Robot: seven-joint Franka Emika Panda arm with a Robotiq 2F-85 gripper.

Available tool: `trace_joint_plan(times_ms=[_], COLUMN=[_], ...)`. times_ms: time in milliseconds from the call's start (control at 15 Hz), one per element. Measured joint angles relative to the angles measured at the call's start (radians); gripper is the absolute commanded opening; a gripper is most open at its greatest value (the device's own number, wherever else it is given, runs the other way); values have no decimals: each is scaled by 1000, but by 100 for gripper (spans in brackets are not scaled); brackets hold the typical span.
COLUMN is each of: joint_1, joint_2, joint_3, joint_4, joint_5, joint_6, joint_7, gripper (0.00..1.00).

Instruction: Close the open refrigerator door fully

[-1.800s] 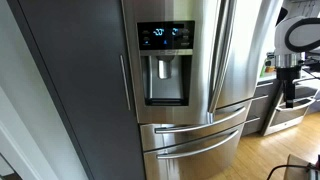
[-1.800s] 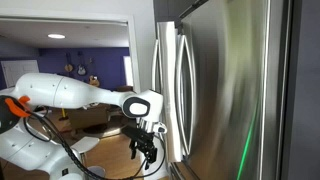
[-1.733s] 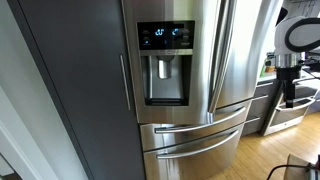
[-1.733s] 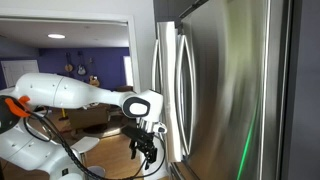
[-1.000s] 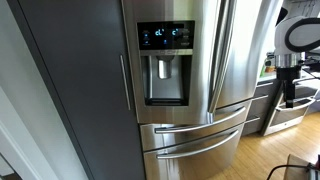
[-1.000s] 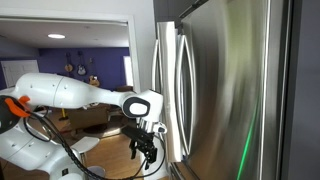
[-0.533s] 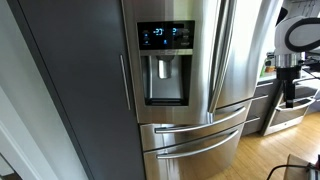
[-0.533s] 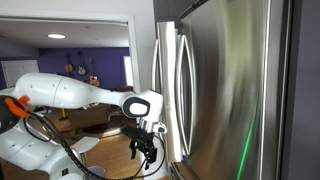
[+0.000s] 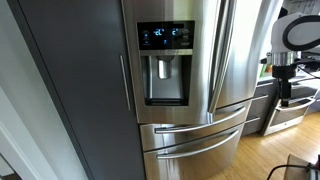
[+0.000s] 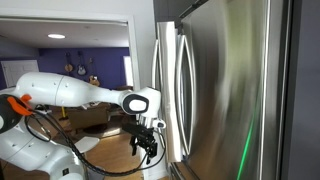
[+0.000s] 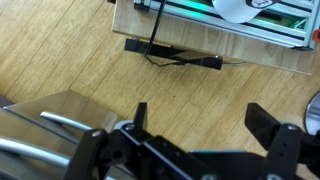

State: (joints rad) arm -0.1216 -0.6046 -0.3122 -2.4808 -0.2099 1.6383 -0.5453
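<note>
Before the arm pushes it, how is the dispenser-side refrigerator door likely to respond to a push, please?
The refrigerator door is a tall steel panel, so probably stiff and heavy; it should swing rather than flex. Its smooth sheen suggests the open gripper may slide on it.

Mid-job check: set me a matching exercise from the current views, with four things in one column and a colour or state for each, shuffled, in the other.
Things:
1. display on the refrigerator door
2. gripper
3. floor
4. robot arm

Colour or state:
a. wooden planks
b. open, holding nothing
c. white casing
d. lit blue

Pairs: 1-d, 2-b, 3-a, 4-c
</note>
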Motion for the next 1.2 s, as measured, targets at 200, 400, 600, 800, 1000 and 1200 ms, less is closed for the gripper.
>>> trace_joint_plan(times_ms=[200, 400, 600, 800, 1000, 1200], joint_1=[43, 78, 88, 92, 92, 88], joint_2=[-24, -45, -66, -103, -141, -165], joint_3=[127, 259, 357, 414, 451, 474], joint_4=[26, 61, 89, 99, 98, 93], joint_5=[3, 3, -12, -68, -145, -226], joint_6=[6, 7, 30, 100, 187, 296], joint_7=[98, 280, 451, 532, 595, 672], gripper=[100, 100, 100, 100, 100, 100])
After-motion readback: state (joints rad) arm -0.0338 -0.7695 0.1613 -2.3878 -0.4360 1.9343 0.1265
